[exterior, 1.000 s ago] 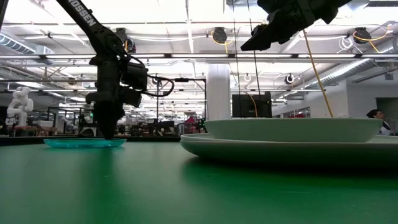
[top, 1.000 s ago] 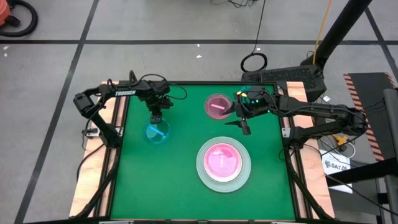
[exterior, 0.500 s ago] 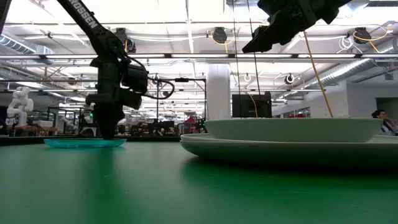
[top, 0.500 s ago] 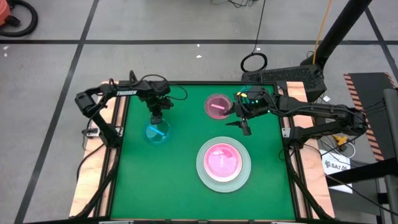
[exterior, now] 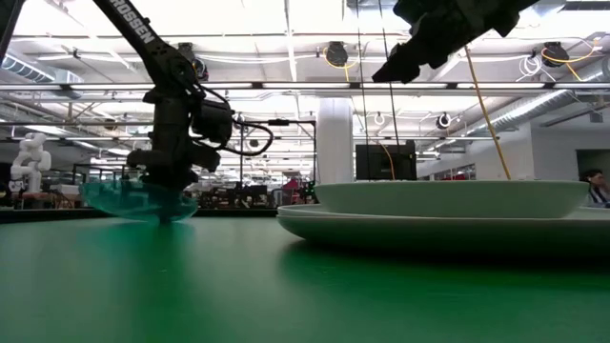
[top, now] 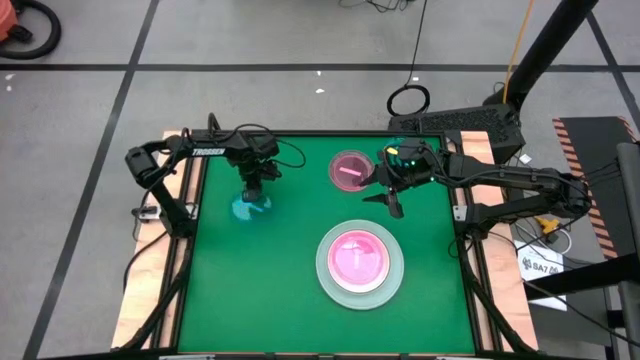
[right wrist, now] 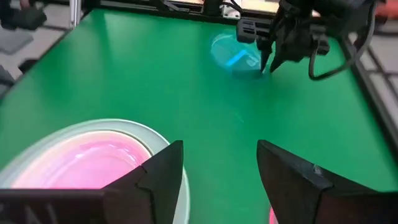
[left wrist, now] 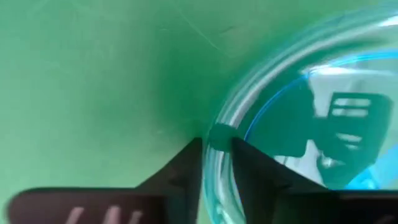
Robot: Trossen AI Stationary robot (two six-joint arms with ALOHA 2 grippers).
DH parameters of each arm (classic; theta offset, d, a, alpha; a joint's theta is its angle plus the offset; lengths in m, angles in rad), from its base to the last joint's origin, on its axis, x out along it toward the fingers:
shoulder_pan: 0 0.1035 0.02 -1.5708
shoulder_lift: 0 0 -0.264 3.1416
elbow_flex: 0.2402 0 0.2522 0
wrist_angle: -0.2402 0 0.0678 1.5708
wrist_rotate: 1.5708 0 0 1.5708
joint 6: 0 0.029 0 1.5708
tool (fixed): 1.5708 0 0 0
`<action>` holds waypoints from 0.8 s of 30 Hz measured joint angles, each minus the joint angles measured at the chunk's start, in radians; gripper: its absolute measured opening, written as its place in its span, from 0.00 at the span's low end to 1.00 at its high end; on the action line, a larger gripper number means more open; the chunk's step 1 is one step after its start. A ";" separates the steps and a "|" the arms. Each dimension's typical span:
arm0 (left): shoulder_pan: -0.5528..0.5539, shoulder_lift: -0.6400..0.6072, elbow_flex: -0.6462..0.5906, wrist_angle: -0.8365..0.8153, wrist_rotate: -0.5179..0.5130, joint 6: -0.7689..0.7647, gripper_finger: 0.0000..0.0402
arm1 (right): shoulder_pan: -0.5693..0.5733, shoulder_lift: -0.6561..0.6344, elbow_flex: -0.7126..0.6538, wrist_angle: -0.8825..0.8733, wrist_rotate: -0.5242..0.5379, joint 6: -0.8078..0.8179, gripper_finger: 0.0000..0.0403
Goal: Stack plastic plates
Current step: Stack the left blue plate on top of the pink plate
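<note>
The stack (top: 360,262) has a pink plate on top already. The left gripper (top: 252,196) pinches the teal plate (top: 247,208); another pink plate (top: 349,170) waits. The right gripper (top: 392,202) hangs open.

A green table (top: 290,260) carries everything here. Down at five o'clock sits the stack (top: 360,260): a large pale mint plate flat on the mat, a pink one nested inside. Up at one o'clock, a small pink plate (top: 349,169) lies alone. Over at ten o'clock, the teal plate (top: 250,207) is tilted, one edge touching the table.
</note>
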 joint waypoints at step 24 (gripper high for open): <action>-0.036 -0.001 0.235 -0.159 0.016 -0.157 0.01 | 0.175 0.000 0.000 -0.081 0.303 0.492 0.49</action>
